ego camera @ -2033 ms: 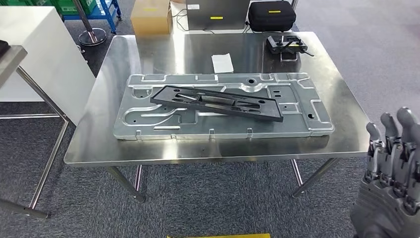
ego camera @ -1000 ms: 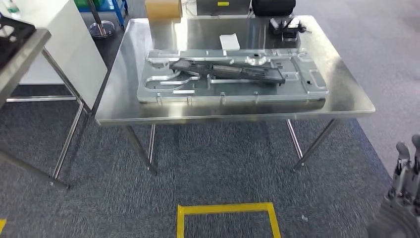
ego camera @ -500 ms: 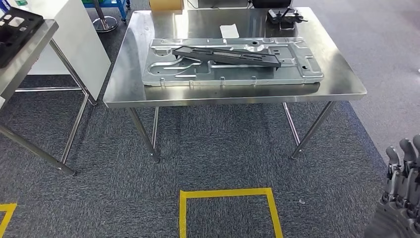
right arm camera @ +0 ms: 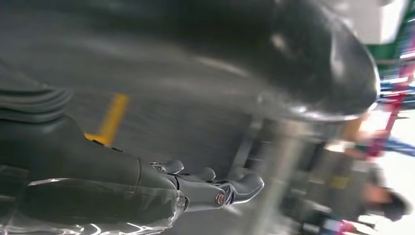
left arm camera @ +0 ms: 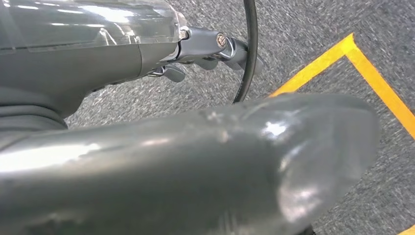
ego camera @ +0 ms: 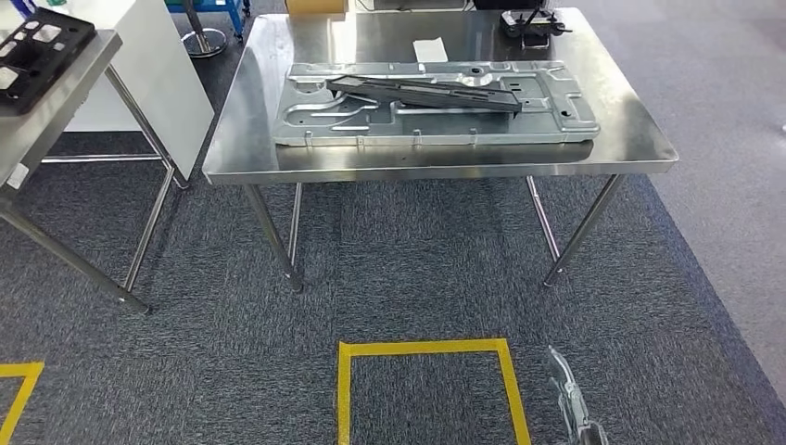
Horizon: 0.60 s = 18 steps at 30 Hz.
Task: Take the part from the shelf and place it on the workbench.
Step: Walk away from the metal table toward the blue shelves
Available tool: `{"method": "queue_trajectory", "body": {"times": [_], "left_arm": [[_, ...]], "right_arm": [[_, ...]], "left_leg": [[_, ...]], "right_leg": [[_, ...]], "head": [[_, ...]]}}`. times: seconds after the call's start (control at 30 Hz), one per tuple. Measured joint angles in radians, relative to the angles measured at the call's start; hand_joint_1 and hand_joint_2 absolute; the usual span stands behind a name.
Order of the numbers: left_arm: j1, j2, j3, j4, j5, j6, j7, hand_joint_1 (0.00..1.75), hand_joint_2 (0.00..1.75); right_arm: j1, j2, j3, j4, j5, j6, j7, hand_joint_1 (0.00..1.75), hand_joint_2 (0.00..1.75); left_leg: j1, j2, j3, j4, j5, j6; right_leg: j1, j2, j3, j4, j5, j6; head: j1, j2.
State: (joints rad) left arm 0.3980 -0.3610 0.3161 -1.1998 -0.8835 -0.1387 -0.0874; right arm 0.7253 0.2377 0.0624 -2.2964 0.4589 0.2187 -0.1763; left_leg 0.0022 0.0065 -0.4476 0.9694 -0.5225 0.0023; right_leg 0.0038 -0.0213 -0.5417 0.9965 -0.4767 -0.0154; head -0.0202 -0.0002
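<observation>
Head view: black part [ego camera: 422,91] lying on the metal plate [ego camera: 575,116] on the desk [ego camera: 436,167], placement apparently done; yellow floor square [ego camera: 426,349] below. Left wrist view: left robot hand [left arm camera: 205,46] empty, fingers loosely extended. Right wrist view: right robot hand [right arm camera: 210,186] likewise empty, blurred. Next, probably: back to the shelf.

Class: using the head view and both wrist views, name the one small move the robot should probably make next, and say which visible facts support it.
Probably turn left toward the side table, where another black part lies. On the workbench a black part already rests on the metal panel. The left hand and right hand hang over carpet holding nothing, so a new fetch seems due.
</observation>
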Motion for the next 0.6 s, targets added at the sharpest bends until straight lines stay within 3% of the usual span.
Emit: {"method": "queue_trajectory", "body": {"times": [0.1,0.2,0.27,0.4,0.5,0.53,0.6], "left_arm": [[0.004,0.000,-0.002,-0.003,0.000,-0.002,0.000,0.00,0.00],[0.005,0.000,-0.005,-0.004,0.000,-0.004,0.000,0.00,0.00],[0.004,0.000,-0.007,-0.005,0.002,-0.006,0.000,0.00,0.00],[0.004,0.000,-0.012,-0.009,0.014,-0.012,0.001,0.00,0.00],[0.003,0.000,-0.017,-0.010,0.019,-0.014,0.005,0.00,0.00],[0.002,-0.001,-0.018,-0.011,0.019,-0.011,0.006,0.00,0.00],[-0.001,-0.001,-0.019,-0.010,0.012,-0.004,0.007,0.00,0.00]], "right_arm": [[0.028,0.038,-0.032,0.078,-0.011,-0.007,0.006,0.00,0.00],[0.044,0.062,-0.053,0.115,-0.016,-0.009,0.017,0.00,0.00],[0.049,0.072,-0.060,0.137,-0.051,-0.048,0.071,0.00,0.00],[0.048,0.084,-0.102,0.253,-0.114,-0.198,0.274,0.00,0.00],[0.033,0.089,-0.161,0.370,-0.044,-0.225,0.403,0.00,0.00],[0.024,0.090,-0.183,0.406,-0.007,-0.218,0.437,0.00,0.00],[0.002,0.090,-0.232,0.477,0.081,-0.189,0.501,0.00,0.00]], "left_leg": [[-0.001,0.002,-0.004,-0.005,0.004,0.000],[-0.005,0.006,-0.006,-0.003,0.007,0.005],[-0.007,0.008,-0.006,-0.002,0.009,0.008],[-0.010,0.008,-0.007,0.000,0.010,0.011],[-0.007,0.006,-0.006,-0.014,0.024,0.029],[-0.003,0.005,-0.004,-0.026,0.034,0.036],[0.004,0.001,-0.006,-0.040,0.049,0.044]], "right_leg": [[0.001,0.002,-0.005,0.000,0.004,-0.020],[-0.002,0.006,-0.006,-0.003,0.018,-0.006],[-0.004,0.008,-0.006,-0.005,0.021,0.000],[-0.007,0.009,-0.005,-0.008,0.026,0.007],[-0.009,0.007,-0.003,-0.017,0.031,0.028],[-0.009,0.009,-0.009,-0.005,0.017,0.033],[-0.012,0.014,-0.047,0.078,-0.044,0.038]], "head": [[0.001,0.000],[0.002,0.000],[0.001,0.000],[0.001,0.000],[-0.002,0.000],[-0.001,0.000],[0.003,0.000]]}}
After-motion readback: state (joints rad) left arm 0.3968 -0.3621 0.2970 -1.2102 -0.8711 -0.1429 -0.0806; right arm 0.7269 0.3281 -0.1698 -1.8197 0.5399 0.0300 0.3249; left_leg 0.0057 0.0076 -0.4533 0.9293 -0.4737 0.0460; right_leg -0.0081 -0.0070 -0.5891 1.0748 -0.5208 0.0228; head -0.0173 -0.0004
